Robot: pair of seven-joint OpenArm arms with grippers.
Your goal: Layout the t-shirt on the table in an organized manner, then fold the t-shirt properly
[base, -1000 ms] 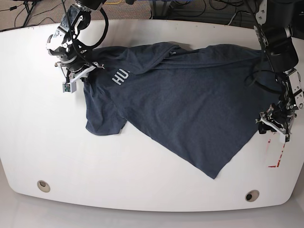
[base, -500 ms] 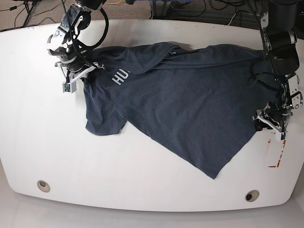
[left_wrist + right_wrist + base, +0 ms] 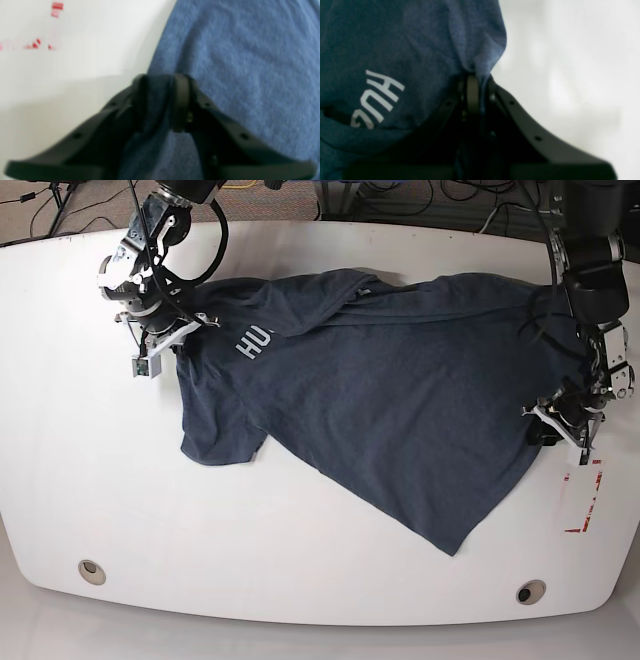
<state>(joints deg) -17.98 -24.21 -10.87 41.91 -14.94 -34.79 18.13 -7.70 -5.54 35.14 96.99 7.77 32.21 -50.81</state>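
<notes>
On the white bench (image 3: 320,520), the left hand (image 3: 160,100) has moved in from the red-and-white marking (image 3: 581,498) and now pinches the navy t-shirt (image 3: 400,410) at its edge; the right hand (image 3: 476,92) stays clamped on the opposite corner. White lettering (image 3: 376,100) reads "HU". The shirt lies spread, rumpled.

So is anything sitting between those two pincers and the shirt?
Nothing visible. The left pincer has an edge of the t-shirt between its jaws, and the right pincer is pinched shut on another edge.
</notes>
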